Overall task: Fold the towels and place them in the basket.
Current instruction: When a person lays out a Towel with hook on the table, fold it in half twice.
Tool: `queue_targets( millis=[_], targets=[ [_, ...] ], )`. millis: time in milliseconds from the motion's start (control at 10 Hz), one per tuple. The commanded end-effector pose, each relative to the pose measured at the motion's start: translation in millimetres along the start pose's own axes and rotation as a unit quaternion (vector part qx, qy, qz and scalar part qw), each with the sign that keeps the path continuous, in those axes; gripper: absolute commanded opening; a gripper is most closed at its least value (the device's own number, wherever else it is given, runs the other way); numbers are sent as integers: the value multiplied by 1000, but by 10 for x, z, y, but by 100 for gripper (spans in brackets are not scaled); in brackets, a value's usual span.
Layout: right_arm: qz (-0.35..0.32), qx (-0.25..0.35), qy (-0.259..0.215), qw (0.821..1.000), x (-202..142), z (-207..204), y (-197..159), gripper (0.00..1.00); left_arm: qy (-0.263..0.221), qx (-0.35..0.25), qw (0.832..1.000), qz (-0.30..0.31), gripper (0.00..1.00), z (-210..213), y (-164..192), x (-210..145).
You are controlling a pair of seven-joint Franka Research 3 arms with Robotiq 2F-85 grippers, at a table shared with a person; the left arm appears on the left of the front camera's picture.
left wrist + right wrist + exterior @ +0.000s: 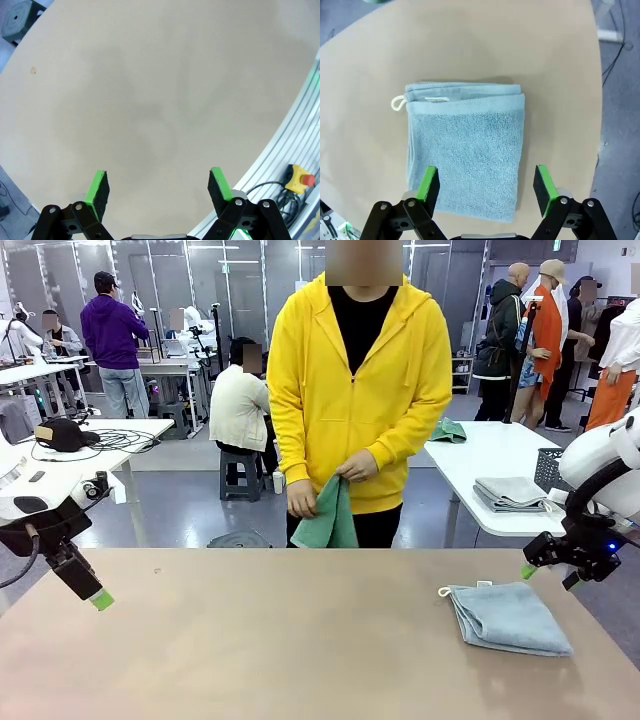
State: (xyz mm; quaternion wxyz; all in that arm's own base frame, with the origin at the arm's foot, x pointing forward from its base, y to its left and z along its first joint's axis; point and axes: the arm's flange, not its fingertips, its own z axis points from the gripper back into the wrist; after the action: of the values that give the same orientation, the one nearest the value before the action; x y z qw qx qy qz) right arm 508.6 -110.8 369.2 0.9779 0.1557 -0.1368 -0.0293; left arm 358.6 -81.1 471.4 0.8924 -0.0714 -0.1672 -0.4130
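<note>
Neatly folded grey-blue towel [467,147], flat, white loop [396,103].

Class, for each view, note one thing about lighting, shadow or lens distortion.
Front view: even indoor light, the grey-blue towel casts only a thin shadow. Left wrist view: the table edge bows in a curve, wide-angle distortion; faint soft shadows mottle its top. Right wrist view: sharp enough to show the grey-blue towel's terry weave; table edge curved too.
</note>
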Motion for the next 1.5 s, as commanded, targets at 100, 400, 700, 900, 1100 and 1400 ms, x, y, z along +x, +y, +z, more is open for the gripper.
queue_targets(
  millis=[100,400,700,900,1100,1400],
  targets=[
    [131,4,-57,990,-109,698,452,94,-24,0,1000,-11,100,392,229,104],
    [270,38,-94,957,-364,1316,1084,94,-65,-17,998,-4,100,796,379,-58],
    [397,91,-84,910,-843,1636,1610,94,-102,-37,994,-16,100,824,423,-279],
    [459,87,-84,880,-1177,1694,1898,94,-105,-43,993,-18,100,772,416,-423],
    [476,74,-51,875,-1420,1603,2073,94,-96,-38,994,-35,100,739,381,-522],
    [474,84,-55,875,-1422,1614,2116,94,-104,-32,994,-5,100,762,366,-547]
  ],
)
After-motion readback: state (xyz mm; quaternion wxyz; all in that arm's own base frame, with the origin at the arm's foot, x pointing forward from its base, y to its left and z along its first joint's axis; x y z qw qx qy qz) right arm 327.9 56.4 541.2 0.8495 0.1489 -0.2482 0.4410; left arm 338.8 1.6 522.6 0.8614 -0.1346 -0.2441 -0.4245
